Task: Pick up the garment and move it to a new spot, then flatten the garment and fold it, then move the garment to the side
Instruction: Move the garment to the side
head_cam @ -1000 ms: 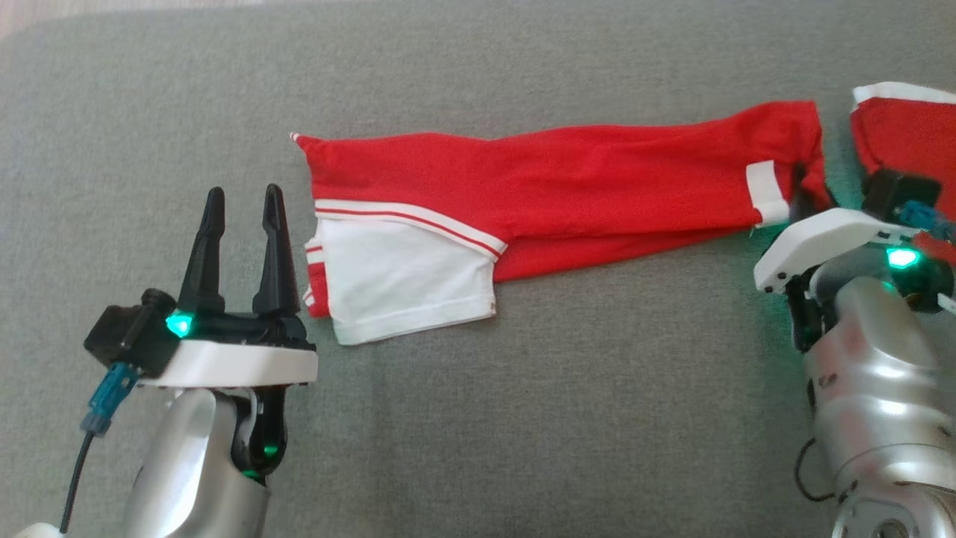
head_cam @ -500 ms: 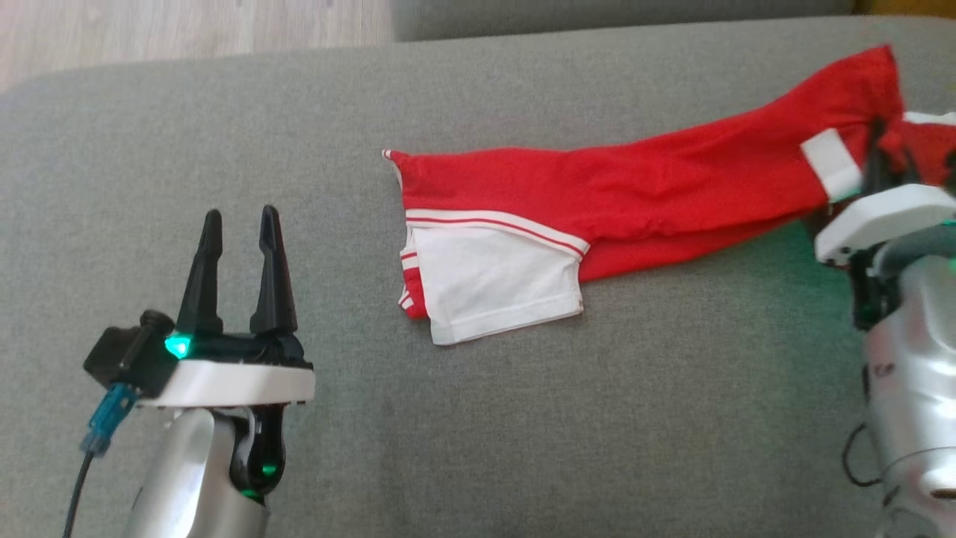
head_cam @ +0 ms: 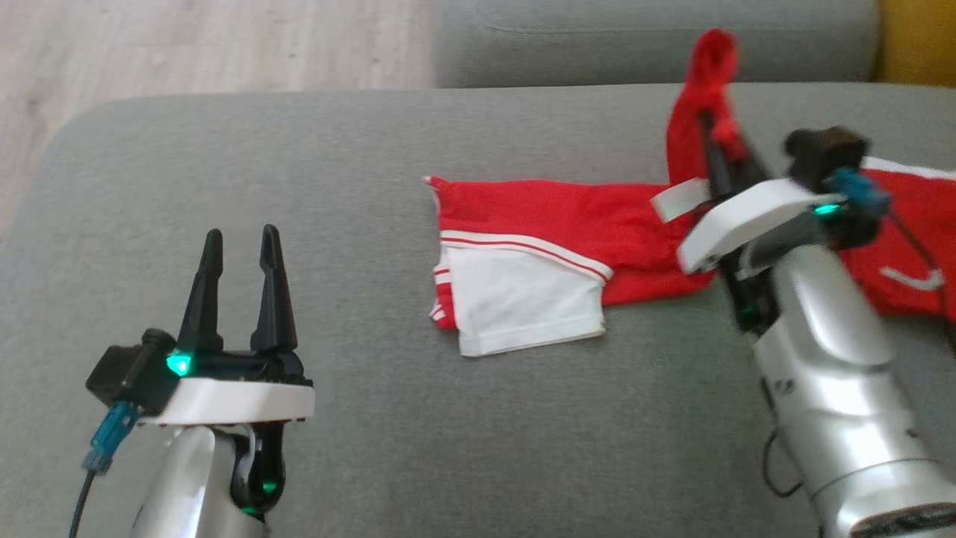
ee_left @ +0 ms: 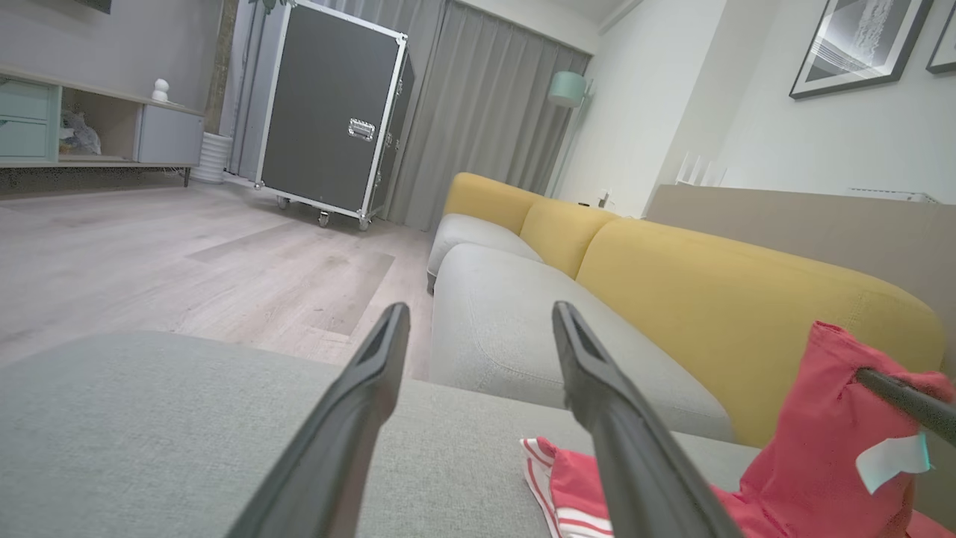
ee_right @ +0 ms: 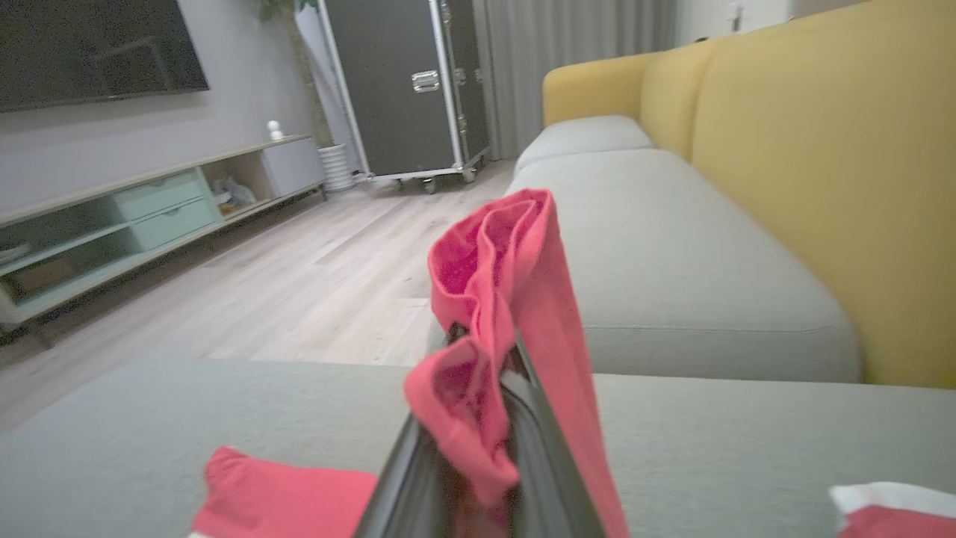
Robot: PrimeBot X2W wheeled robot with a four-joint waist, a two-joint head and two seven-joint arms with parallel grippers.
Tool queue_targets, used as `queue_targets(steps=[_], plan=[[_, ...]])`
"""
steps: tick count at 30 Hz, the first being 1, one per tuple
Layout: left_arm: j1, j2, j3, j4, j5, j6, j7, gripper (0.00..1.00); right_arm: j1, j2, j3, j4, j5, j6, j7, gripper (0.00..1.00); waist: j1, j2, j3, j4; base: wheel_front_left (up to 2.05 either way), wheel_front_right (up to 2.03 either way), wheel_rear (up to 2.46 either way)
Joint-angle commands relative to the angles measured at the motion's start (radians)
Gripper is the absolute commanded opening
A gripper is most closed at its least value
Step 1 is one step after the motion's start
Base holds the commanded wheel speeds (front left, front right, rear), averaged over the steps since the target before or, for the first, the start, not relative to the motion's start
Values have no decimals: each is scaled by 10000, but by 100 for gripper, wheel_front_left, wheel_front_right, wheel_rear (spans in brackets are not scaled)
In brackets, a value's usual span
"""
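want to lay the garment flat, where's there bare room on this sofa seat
Bare grey cushion lies between the left pincer and the white end of the garment, and along the near edge below it. Crowded at the right, where the right pincer holds red cloth lifted.

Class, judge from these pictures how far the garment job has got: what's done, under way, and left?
Done, it seems: the garment lies as a long band on the grey cushion, so pickup and flattening look past. In hand: the right gripper is shut on a raised bunch of its red cloth, likely mid-fold. Left: finishing the fold and moving it aside; the left gripper hangs open, apart from it.
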Motion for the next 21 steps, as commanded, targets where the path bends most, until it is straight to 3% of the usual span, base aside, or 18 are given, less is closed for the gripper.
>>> queue_targets(steps=[1, 11, 21], plan=[[-273, 106, 300, -335, 67, -57, -51, 100, -55, 194, 819, -483, 641, -7, 69, 0, 1, -1, -80, 293, 0, 0, 0], [-390, 105, -85, -161, 3, -57, -51, 100, 195, 201, 4002, -228, 3072, -7, -8, 0, 1, -1, 124, 1367, 0, 0, 0], [-624, 60, -435, 18, -89, -57, -51, 100, 71, 201, 5489, 889, 3944, -7, -376, 0, 1, -1, 429, 2089, 0, 0, 0]])
